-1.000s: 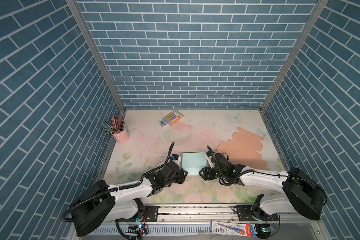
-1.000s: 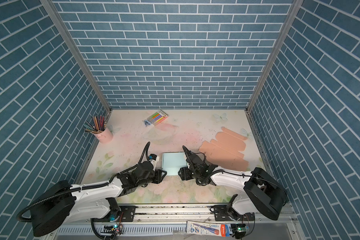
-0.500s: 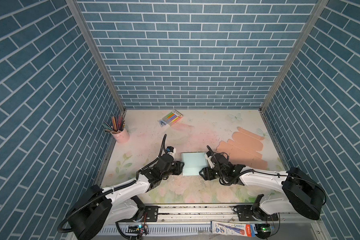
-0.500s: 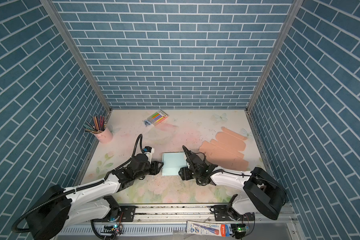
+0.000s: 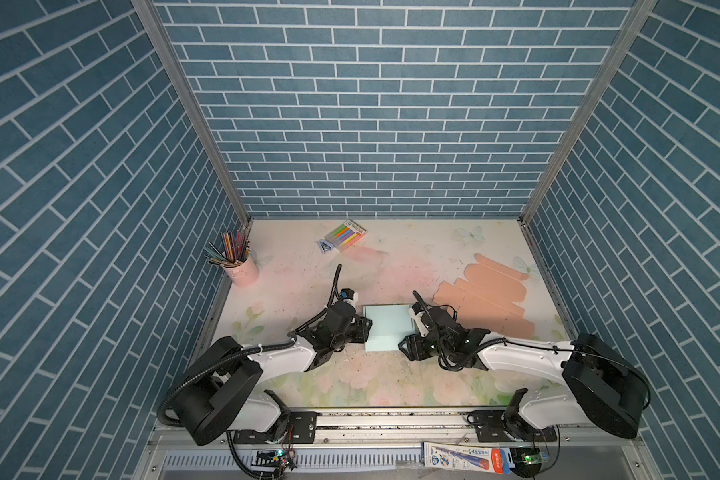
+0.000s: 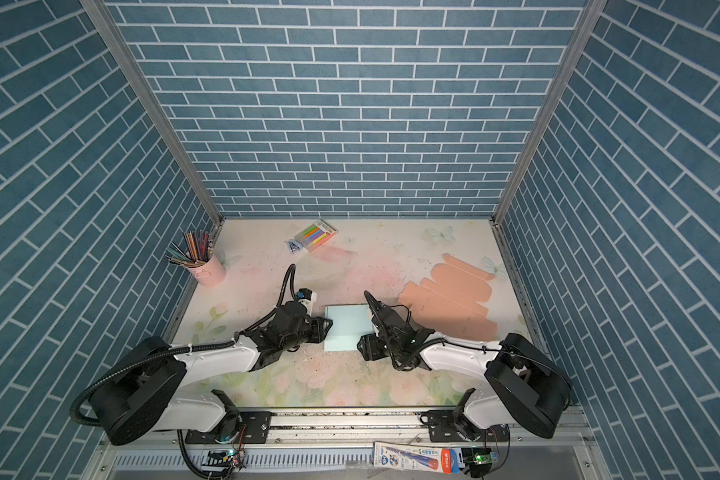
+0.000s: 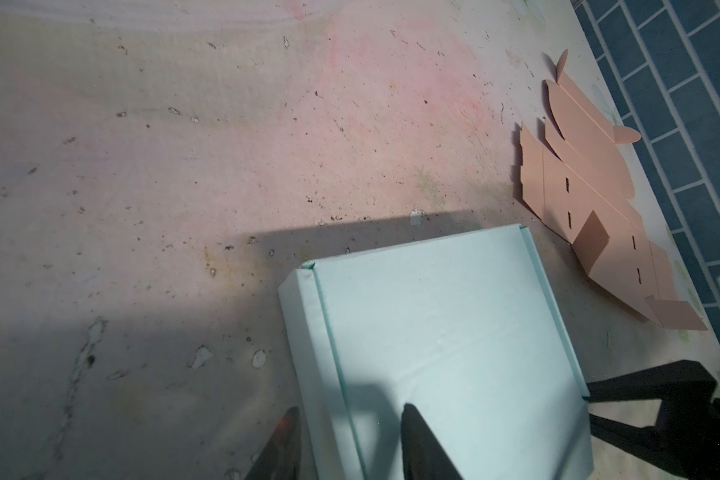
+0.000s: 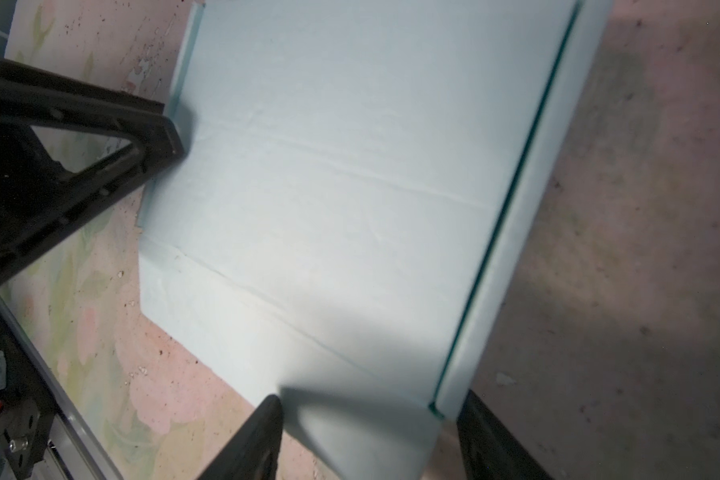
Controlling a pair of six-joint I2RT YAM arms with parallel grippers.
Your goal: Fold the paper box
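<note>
The paper box (image 5: 387,328) (image 6: 347,326) is pale blue, flat and folded shut, lying mid-table near the front. My left gripper (image 5: 365,329) (image 6: 327,328) is at its left edge. In the left wrist view the gripper (image 7: 350,424) is open, one finger on the table and the other over the box (image 7: 453,332) top, straddling the side wall. My right gripper (image 5: 406,354) (image 6: 362,348) is at the front right corner. In the right wrist view the gripper (image 8: 370,432) stands wide open, with that corner of the box (image 8: 350,166) between its fingers.
A flat salmon cardboard cutout (image 5: 487,299) (image 7: 590,199) lies just right of the box, beside the right arm. A pink cup of coloured pencils (image 5: 242,270) stands at the left wall. A marker pack (image 5: 345,235) lies at the back. Brick walls close three sides.
My left gripper has moved from the front left of the box back to its left edge and now straddles the side wall. The right arm and the box have stayed put.
</note>
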